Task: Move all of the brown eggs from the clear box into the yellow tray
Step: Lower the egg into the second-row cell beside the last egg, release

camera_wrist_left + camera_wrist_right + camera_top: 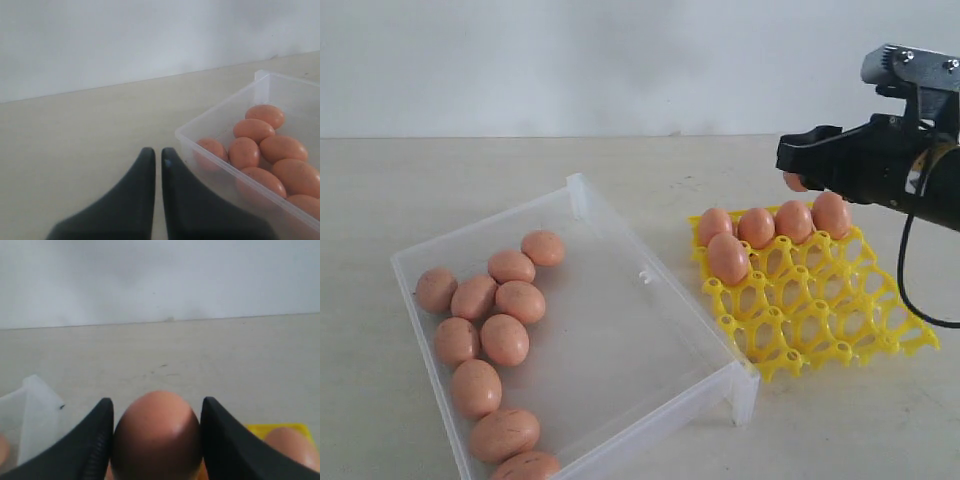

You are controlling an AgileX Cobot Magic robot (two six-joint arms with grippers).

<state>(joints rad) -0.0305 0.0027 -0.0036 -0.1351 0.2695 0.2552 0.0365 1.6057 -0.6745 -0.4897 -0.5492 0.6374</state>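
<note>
the right pincer (157, 402) is open about as wide as an egg and holds one brown egg (156, 437) by its two sides. it hangs in the air near the far edge of the yellow tray (820, 310). the left pincer (157, 152) is closed on nothing, well above the counter (75, 150) by the clear box (620, 330). ten eggs (504, 339) lie in the box and five sit in tray cups. an egg is light, smooth and slippery. its shell would crack if squeezed hard. best to hold it softly round the fat middle and set it down slowly.
</note>
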